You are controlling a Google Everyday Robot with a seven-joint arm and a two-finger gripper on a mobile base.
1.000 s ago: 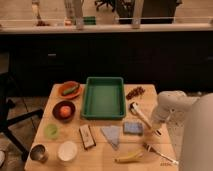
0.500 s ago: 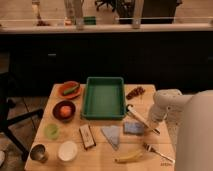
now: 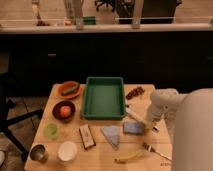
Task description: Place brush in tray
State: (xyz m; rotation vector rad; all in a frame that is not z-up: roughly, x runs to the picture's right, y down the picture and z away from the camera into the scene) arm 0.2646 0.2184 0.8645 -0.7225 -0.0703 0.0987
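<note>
brush (image 3: 134,115) lies flat just off the tray's (image 3: 104,79) 4 o'clock corner, not in it. gripper (image 3: 151,123) sits at the brush's 4 o'clock end; can't tell if it's open or holding. best bet: grip the handle, lift clear of the rim, lay it lengthwise inside.

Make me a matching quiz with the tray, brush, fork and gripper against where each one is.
Things:
1 tray
2 brush
3 fork
4 gripper

Places:
A near right corner of the table
B at the brush's right end
C middle of the table's far side
D just right of the tray's near corner

Pairs: 1-C, 2-D, 3-A, 4-B
</note>
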